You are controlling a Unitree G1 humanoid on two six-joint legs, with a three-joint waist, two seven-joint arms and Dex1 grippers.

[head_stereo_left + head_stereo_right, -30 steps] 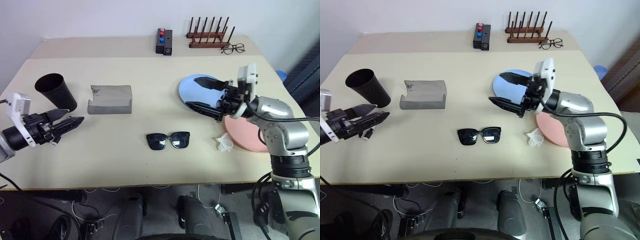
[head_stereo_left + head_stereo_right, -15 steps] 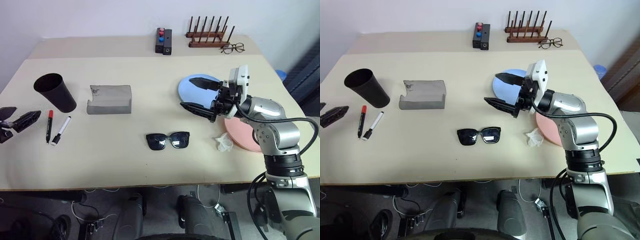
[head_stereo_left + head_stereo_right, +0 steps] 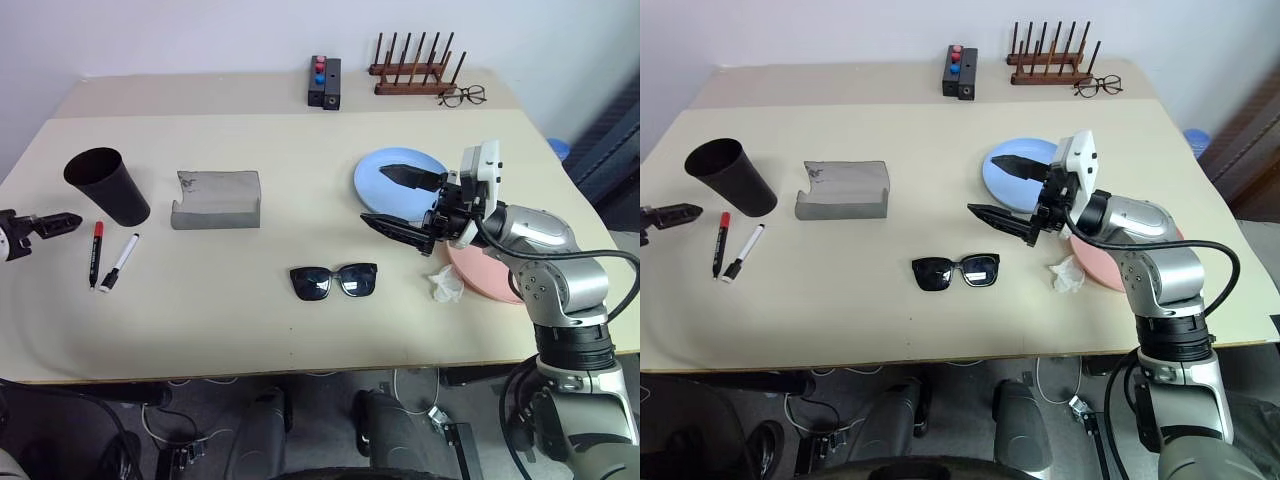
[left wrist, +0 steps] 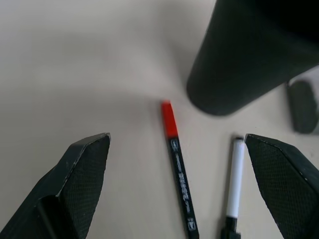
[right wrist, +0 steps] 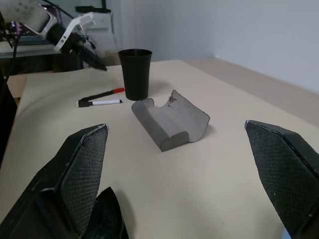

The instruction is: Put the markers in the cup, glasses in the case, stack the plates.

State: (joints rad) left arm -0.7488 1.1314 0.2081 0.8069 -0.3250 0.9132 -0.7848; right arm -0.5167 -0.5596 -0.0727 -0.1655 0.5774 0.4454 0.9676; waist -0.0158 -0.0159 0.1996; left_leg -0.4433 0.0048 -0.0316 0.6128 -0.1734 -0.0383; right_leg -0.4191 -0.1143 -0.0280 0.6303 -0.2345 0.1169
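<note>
So the beige tabletop (image 3: 250,330) has a black cup (image 3: 106,186) on its left with two markers (image 3: 108,257) lying just beside it, then a grey case (image 3: 217,199), black sunglasses (image 3: 334,281) in the middle, and a crumpled white scrap (image 3: 445,284) right by the blue plate (image 3: 388,172) and pink plate (image 3: 490,282).

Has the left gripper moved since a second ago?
Yes. The left gripper has swung out left, away from the cup, uncovering the markers.

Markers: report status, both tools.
Left tool open, above the markers, empty. Right tool open over the blue plate. Cup upright beside markers, nothing blocking.
</note>
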